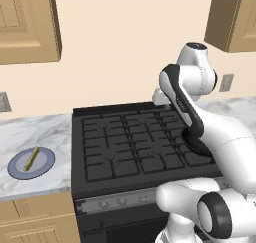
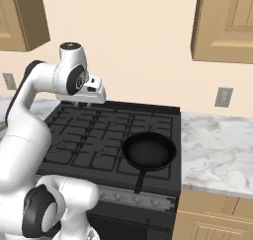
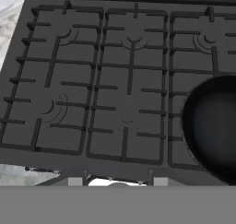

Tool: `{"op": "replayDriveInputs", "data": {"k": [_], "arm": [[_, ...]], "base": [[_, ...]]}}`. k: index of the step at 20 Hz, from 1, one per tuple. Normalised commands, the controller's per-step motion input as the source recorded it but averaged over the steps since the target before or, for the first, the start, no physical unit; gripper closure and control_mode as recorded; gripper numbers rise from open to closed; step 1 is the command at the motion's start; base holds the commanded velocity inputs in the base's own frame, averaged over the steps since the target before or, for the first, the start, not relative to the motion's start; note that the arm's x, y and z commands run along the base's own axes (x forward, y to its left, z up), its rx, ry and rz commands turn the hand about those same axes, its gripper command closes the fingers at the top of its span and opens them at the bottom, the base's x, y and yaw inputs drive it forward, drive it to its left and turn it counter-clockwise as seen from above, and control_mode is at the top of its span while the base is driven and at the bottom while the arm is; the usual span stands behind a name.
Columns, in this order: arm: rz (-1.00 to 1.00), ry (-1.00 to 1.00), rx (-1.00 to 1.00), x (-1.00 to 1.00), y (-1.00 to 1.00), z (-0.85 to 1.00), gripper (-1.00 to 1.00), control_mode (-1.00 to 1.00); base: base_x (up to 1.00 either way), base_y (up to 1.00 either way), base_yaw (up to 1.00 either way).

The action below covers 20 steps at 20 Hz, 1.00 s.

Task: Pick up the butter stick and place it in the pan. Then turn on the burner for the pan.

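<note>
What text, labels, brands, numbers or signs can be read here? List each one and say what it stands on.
None can be read.
The stove front panel with its knobs carries no legible marks.
The pan, the blue-grey plate with the butter stick, the cabinets and the wall outlet bear no writing.

place: home kitchen, rendered | cooking: black gas stovetop [image 1: 131, 139] with cast-iron grates, knob row [image 2: 132, 199] on its front, black frying pan [image 2: 148, 151] on it | surfaces: marbled white counter [image 2: 213, 150] on both sides | storage: tan wooden cabinets [image 2: 223, 21] above and below | wall: cream, with outlet [image 2: 223, 97]
</note>
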Motion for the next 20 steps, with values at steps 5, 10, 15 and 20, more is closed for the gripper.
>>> {"op": "replayDriveInputs", "data": {"k": [5, 10, 15, 20], "arm": [[0.0, 0.0, 0.0, -0.17, 0.1, 0.0, -1.0, -1.0], [0.0, 0.0, 0.0, -0.25, 0.58, -0.07, -1.0, -1.0], [0.0, 0.02, 0.0, -0.08, 0.76, -0.06, -1.0, -1.0], [0.02, 0.1, 0.0, 0.0, 0.66, -0.08, -1.0, -1.0]], "base": [[0.0, 0.0, 0.0], [0.0, 0.0, 0.0], [0.0, 0.0, 0.0], [0.0, 0.0, 0.0]]}}
